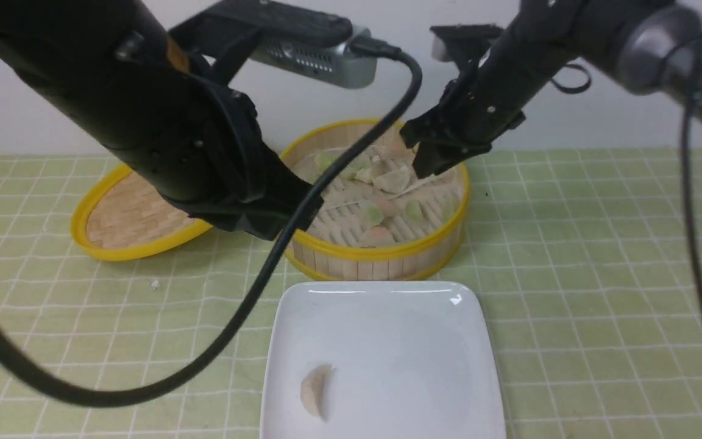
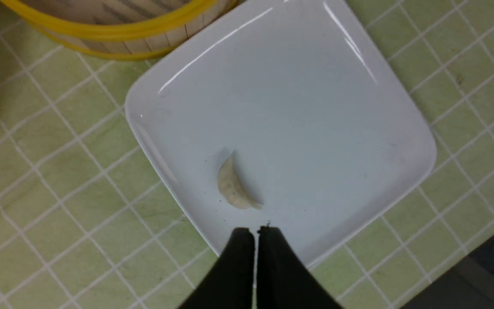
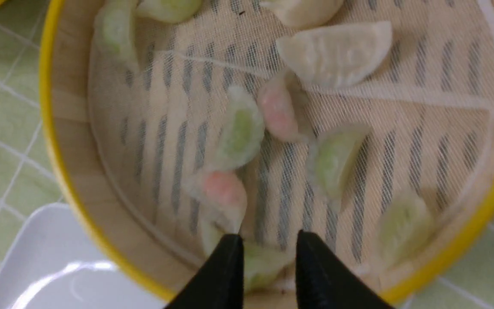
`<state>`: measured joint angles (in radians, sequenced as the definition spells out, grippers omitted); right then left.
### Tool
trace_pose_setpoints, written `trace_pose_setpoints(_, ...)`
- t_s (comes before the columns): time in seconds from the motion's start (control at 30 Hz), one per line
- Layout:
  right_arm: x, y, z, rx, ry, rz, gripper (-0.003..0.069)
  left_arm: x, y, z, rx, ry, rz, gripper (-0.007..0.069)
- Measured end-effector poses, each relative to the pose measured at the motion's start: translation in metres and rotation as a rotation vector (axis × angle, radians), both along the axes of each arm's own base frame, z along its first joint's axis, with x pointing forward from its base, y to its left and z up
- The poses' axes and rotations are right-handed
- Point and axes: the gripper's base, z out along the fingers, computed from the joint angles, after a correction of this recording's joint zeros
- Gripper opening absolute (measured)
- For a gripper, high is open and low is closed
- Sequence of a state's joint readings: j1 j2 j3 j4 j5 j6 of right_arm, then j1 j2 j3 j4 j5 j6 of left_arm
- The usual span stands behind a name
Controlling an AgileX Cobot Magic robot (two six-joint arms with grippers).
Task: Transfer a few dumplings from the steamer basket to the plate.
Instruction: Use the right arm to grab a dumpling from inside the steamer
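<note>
You've one dumpling [image 1: 316, 390] on the plate [image 1: 387, 317] — left gripper [image 2: 255, 234] pinched closed, empty; right gripper [image 3: 268, 244] narrow over the steamer basket [image 1: 381, 253], hold unclear — more to move.

Green checked tablecloth [image 1: 601, 274] carries the steamer basket [image 1: 381, 265] and a shallow lid [image 1: 131, 213]; the plate [image 1: 400, 353] lies nearer.

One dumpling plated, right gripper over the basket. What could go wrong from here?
1. The dumplings lie touching, so the right gripper may pinch two or tear a skin.
2. Its fingertips could snag the mesh liner in the steamer basket.
3. The left arm's cable hangs across the basket and could catch.
</note>
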<state>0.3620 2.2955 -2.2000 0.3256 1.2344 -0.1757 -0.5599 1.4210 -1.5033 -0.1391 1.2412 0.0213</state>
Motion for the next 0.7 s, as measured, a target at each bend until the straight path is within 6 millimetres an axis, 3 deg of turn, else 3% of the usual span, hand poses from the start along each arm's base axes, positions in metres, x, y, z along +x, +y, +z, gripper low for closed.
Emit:
trace_pose_setpoints(0.27, 0.029, 0.026, -0.059, -0.137, -0.026, -0.066, 0.0453, -0.025, 0.016, 0.027, -0.049, -0.077, 0.0, -0.0006)
trace_pose_setpoints(0.43, 0.031, 0.026, -0.073, -0.157, 0.001, -0.104, 0.0468, -0.037, 0.023, 0.038, -0.071, -0.112, 0.0, -0.0006)
trace_pose_setpoints(0.57, 0.031, 0.028, -0.074, -0.126, 0.021, -0.123, 0.0333, -0.043, 0.027, 0.043, -0.084, -0.132, 0.0, -0.0006)
trace_pose_setpoints(0.67, 0.029, 0.03, -0.075, -0.11, 0.036, -0.123, 0.0119, -0.046, 0.029, 0.046, -0.091, -0.14, 0.0, -0.0006)
trace_pose_setpoints(0.7, 0.029, 0.03, -0.075, -0.109, 0.038, -0.124, 0.0099, -0.047, 0.029, 0.046, -0.091, -0.141, 0.0, -0.0006)
